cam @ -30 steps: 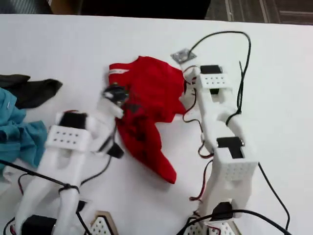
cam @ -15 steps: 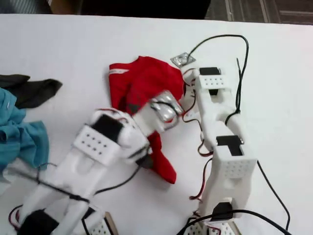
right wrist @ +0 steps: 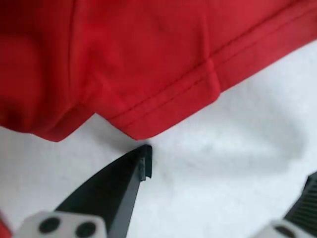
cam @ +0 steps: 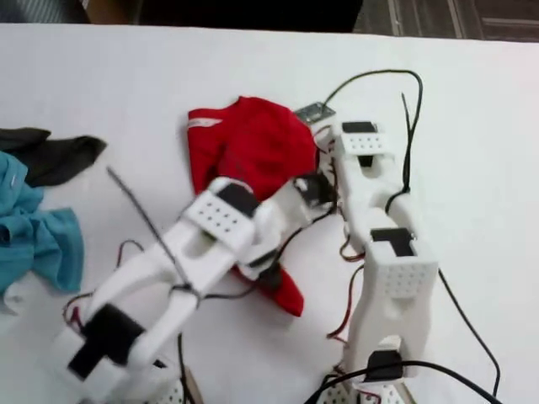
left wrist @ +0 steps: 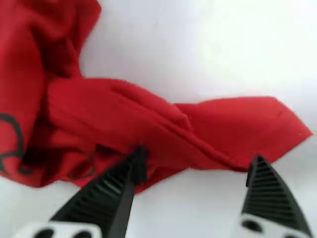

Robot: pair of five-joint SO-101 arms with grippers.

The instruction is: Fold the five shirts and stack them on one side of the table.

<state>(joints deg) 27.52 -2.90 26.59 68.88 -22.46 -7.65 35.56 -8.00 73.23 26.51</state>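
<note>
The left gripper (left wrist: 198, 156) is spread wide and nothing is held; its two black ribbed fingers (left wrist: 116, 188) are poised over the red shirt (left wrist: 124, 119), and contact with the cloth cannot be told. The right gripper (right wrist: 228, 171) is likewise opened wide and empty, one pointed finger (right wrist: 119, 191) set just beside a stitched hem of the same shirt, over the smooth white tabletop (right wrist: 223, 129). The red shirt, soft, crumpled and marked with dark print, is laid near the tabletop's middle. Three garments are counted: the red one, a rumpled teal shirt (cam: 38, 236) at its 9 o'clock, and a dark shirt (cam: 55, 156) at the teal one's 12 o'clock.
</note>
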